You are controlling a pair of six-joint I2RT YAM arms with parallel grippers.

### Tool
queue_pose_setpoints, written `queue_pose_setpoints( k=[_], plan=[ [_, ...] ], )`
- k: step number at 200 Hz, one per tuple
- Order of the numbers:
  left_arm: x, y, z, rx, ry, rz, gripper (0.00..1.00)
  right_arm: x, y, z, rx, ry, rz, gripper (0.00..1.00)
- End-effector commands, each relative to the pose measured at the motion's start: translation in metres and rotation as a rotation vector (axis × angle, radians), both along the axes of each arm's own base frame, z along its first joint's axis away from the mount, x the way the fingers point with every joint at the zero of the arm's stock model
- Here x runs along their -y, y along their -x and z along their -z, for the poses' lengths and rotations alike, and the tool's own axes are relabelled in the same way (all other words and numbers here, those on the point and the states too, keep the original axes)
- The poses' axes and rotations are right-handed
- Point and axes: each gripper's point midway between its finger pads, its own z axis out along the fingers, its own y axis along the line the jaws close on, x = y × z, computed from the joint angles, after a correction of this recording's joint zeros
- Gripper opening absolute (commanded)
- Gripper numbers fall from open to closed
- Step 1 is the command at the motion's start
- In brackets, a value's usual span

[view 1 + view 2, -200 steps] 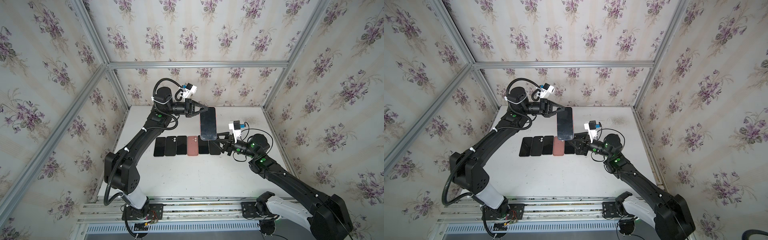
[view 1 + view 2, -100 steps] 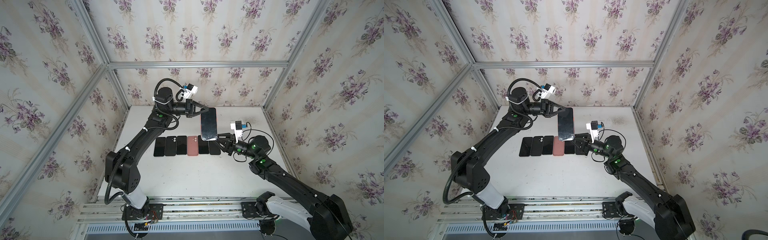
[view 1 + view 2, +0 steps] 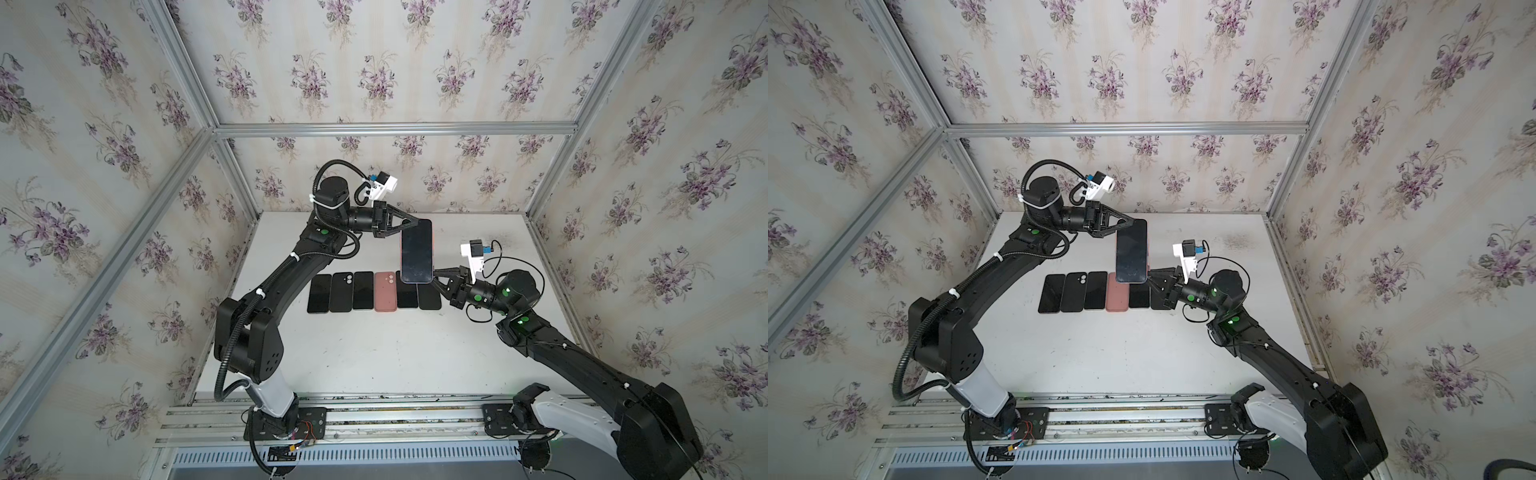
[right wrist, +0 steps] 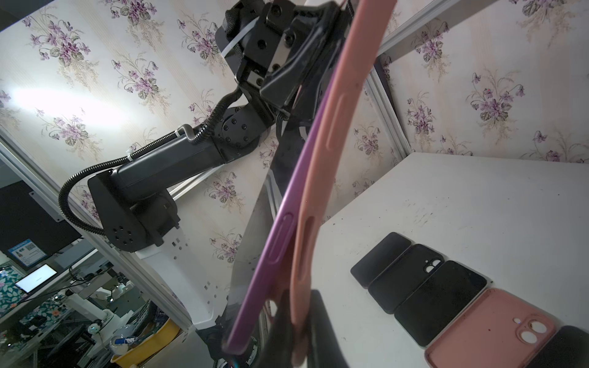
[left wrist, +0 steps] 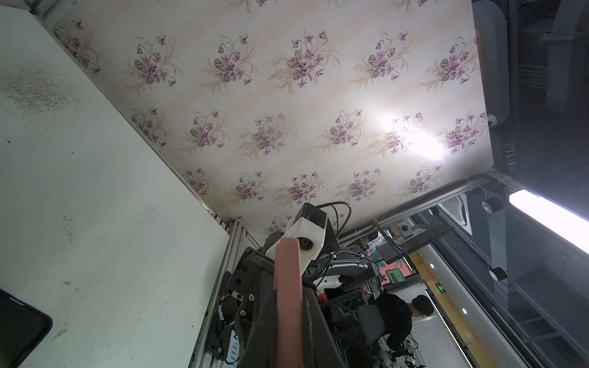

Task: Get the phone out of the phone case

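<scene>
The right gripper (image 3: 434,278), whose jaws stood apart a second ago, has now pinched shut on the lower edge of the soft pink silicone phone case (image 4: 338,127). The purple-rimmed, dark-screened phone (image 3: 416,253) bows out of that case there, hanging upright above the white table (image 3: 374,357). The left gripper (image 3: 416,224) stays clamped on the case's top end. The row of dark phones and a second pink case (image 3: 362,291) lies beneath, unmoved.

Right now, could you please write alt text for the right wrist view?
A purple phone, edge-on, gapes from its pink case, whose near end is pinched in the jaws of the right gripper. Dark phones or cases and another pink case lie in a row on the table.
</scene>
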Motion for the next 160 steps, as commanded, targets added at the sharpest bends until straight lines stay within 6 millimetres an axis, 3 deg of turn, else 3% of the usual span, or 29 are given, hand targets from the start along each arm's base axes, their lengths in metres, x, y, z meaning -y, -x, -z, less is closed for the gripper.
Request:
queue_pose_setpoints(
  k=[1, 9, 17, 32, 39, 99, 120, 142, 149, 160],
  plan=[
    [0.001, -0.022, 0.015, 0.005, -0.011, -0.102, 0.03, -0.001, 0.007, 0.001, -0.031, 0.001, -0.028, 0.0],
    [0.001, -0.029, 0.027, -0.007, -0.025, -0.133, 0.04, 0.0, 0.007, 0.005, -0.055, 0.01, -0.019, 0.0],
    [0.002, -0.037, 0.039, -0.022, -0.043, -0.164, 0.15, 0.001, 0.007, 0.008, -0.075, 0.015, -0.012, 0.0],
    [0.005, -0.048, 0.058, -0.044, -0.067, -0.211, 0.17, 0.004, 0.006, 0.014, -0.13, 0.026, 0.011, 0.0],
    [0.007, -0.053, 0.067, -0.055, -0.079, -0.232, 0.25, 0.005, 0.005, 0.02, -0.164, 0.037, 0.025, 0.0],
    [0.033, -0.064, 0.113, -0.094, -0.149, -0.301, 0.61, 0.027, -0.01, 0.077, -0.455, 0.129, 0.14, 0.0],
    [0.029, -0.071, 0.119, -0.088, -0.176, -0.353, 0.76, 0.04, -0.018, 0.089, -0.538, 0.124, 0.195, 0.0],
    [0.023, -0.078, 0.124, -0.048, -0.253, -0.408, 0.86, 0.05, -0.024, 0.096, -0.594, 0.118, 0.229, 0.0],
    [0.02, -0.079, 0.123, -0.032, -0.272, -0.422, 0.98, 0.051, -0.026, 0.097, -0.601, 0.118, 0.234, 0.0],
    [0.019, -0.078, 0.12, 0.009, -0.302, -0.43, 0.99, 0.054, -0.027, 0.102, -0.626, 0.125, 0.246, 0.0]
  ],
)
